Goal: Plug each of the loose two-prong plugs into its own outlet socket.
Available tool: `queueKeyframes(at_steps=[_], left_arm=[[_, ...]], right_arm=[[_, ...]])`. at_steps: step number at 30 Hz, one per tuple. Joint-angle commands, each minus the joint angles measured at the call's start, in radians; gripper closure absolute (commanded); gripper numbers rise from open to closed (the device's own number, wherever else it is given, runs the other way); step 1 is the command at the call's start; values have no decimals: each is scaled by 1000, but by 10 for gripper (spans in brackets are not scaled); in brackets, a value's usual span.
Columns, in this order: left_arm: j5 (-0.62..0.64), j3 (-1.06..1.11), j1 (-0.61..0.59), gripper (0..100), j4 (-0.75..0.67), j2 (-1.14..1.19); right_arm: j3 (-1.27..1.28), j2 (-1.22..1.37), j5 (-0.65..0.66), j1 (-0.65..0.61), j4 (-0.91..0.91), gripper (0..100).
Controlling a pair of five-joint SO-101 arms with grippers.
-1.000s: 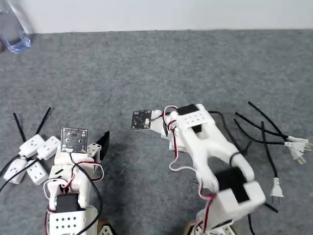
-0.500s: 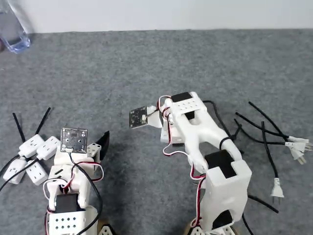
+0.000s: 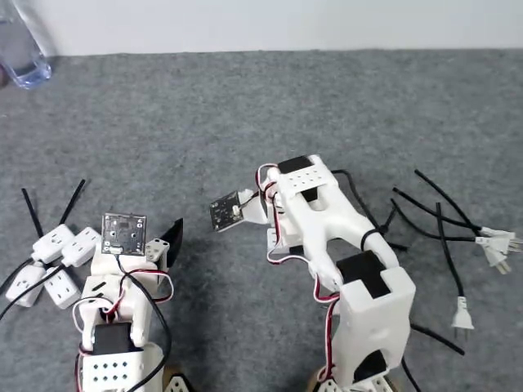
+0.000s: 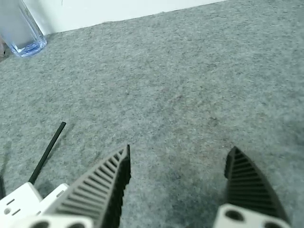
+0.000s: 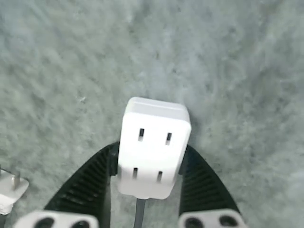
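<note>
The right gripper point(image 5: 151, 151) is clamped on a white outlet socket point(image 5: 153, 118). Its black ribbed jaws press against the block's two long sides, the slotted face is turned toward the wrist camera, and the cord runs back between the jaws. In the high view the right arm point(image 3: 327, 220) stands over the middle of the grey carpet point(image 3: 245, 114), so the held socket is there beneath it. I cannot tell whether the block rests on the carpet or hangs just above it. A loose two-prong plug point(image 5: 9, 194) lies near the held socket. More plugs point(image 3: 497, 243) lie well off to the right on black cords, and the spare sockets point(image 3: 51, 263) are bunched at the left, just beside the left arm. The left gripper point(image 4: 180, 151) has its jaws wide apart with nothing between them, over bare carpet.

The socket looks light, hard and smooth. The hold across its flat sides seems sound, though the block could pivot when a plug is pushed in, and its springy cord may tug it askew. The plugs look small and light, with thin prongs that would probably bend if knocked. Each is best taken across the flat of its moulded body, with the prongs left free and pointing out, never by the cord
</note>
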Motion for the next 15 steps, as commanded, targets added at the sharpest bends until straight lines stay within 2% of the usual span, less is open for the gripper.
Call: queueKeyframes(at_steps=[1,7,12,15], left_arm=[[-12,-5,6,695,-15,-9],[-12,-5,6,695,-15,-9],[-12,-5,6,695,-15,-9],[-12,-5,6,695,-15,-9]], right_arm=[[-8,-1,-44,-79,30,988],[-8,-2,-78,-65,33,956],[-11,-12,-112,-35,39,689],[-8,-71,-112,-36,64,593]])
